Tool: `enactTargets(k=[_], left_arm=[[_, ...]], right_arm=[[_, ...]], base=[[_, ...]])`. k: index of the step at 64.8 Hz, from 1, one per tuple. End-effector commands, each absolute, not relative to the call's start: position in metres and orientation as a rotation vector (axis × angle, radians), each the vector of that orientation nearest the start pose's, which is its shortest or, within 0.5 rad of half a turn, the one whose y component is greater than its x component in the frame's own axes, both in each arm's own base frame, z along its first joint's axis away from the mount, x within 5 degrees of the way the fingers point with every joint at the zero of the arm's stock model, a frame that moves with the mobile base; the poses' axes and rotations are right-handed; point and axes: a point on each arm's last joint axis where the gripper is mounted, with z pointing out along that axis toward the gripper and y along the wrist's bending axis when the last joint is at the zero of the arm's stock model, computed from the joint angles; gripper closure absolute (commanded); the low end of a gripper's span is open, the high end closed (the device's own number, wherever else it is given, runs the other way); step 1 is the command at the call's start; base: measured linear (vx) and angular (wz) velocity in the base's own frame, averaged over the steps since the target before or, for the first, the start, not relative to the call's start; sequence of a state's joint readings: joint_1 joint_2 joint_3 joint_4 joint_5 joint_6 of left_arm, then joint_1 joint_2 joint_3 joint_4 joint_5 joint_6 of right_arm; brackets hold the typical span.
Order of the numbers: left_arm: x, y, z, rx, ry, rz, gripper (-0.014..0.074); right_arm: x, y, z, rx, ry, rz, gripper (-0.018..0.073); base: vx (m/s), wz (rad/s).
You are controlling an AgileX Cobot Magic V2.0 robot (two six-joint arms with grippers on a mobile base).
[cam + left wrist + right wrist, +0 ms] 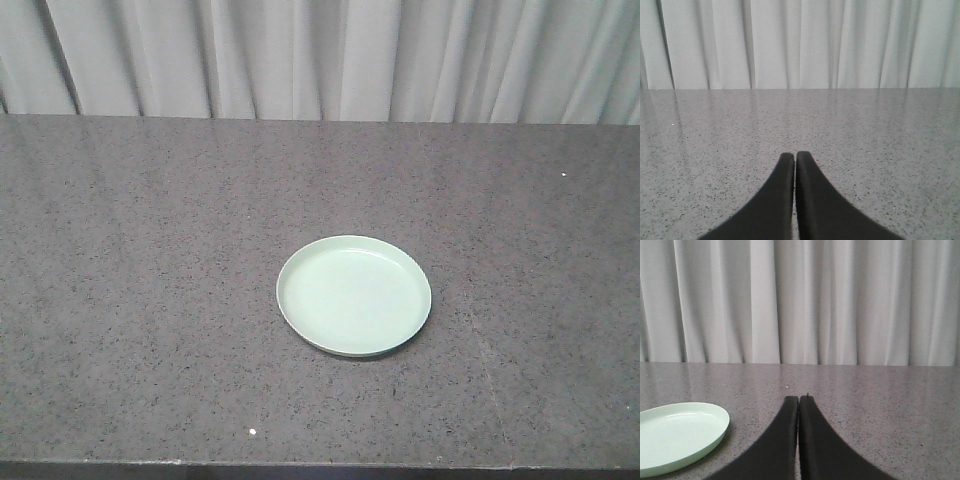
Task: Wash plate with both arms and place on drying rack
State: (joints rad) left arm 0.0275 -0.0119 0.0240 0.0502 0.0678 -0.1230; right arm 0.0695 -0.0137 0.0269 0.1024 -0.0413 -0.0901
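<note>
The pale mint-green plate [354, 295] lies flat on the grey speckled counter [150, 250], a little right of centre in the front view. It also shows at the lower left of the right wrist view [677, 435]. My right gripper [799, 399] is shut and empty, to the right of the plate and apart from it. My left gripper [794, 155] is shut and empty over bare counter; the plate does not show in its view. Neither arm shows in the front view. The drying rack is out of view.
A white pleated curtain [320, 55] hangs behind the counter's far edge. The counter's front edge [320, 465] runs along the bottom of the front view.
</note>
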Motion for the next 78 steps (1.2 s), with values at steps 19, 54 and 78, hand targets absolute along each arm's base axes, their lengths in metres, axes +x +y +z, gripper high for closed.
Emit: enactTargets(k=[19, 54, 78], left_arm=[[0.0561, 0.0011, 0.1992, -0.078, 1.501, -0.051, 0.0602], [0.0561, 0.0011, 0.1992, -0.078, 1.501, -0.051, 0.0602], [0.0561, 0.0011, 0.1992, -0.078, 1.501, -0.051, 0.0602]], right_arm=[[0.0544, 0.0025, 0.2145, -0.036, 1.378, 0.046, 0.0563], [0.0544, 0.0025, 0.2145, -0.036, 1.378, 0.046, 0.0563], [0.0543, 0.0024, 0.2148, -0.023, 1.375, 0.060, 0.0563]], base=[[0.00, 0.00], [0.00, 0.00], [0.00, 0.00]])
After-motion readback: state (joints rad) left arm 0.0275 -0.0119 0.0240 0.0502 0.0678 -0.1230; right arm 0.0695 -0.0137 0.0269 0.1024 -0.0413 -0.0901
